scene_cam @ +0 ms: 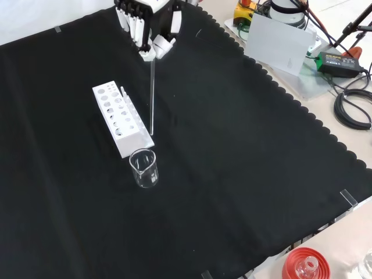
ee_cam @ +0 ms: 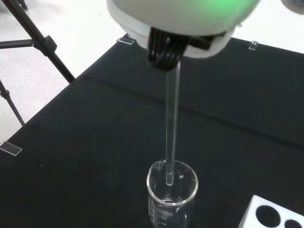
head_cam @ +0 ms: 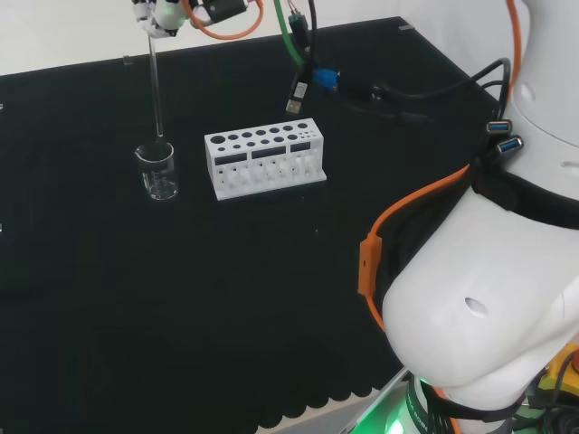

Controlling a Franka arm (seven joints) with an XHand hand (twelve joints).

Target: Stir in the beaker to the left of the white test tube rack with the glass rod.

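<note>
The beaker [head_cam: 156, 171] stands upright on the black-clothed worktop [head_cam: 181, 316], just beside the end of the white test tube rack [head_cam: 263, 158]: to the rack's left in the head view, in front of its near end in the front view. It is clear glass, and whether it holds any liquid cannot be told.

The glass rod [head_cam: 156, 86] hangs with its long axis close to vertical, its upper end pinched in the curled fingers of the robot hand [head_cam: 161, 14]. The robot hand is well above the beaker, almost directly over it. In the wrist view the rod's lower tip [ee_cam: 169, 182] appears level with the beaker's rim, at or just inside the mouth; the head view puts the tip about at the rim. Judgement: the tip is not yet down in the beaker's body, so the coming move is a descent with a sideways shift toward the beaker before stirring.

Markings: graduation print shows on the beaker wall, too small to read. Label print is also visible on the power adapter in the front view.
</note>
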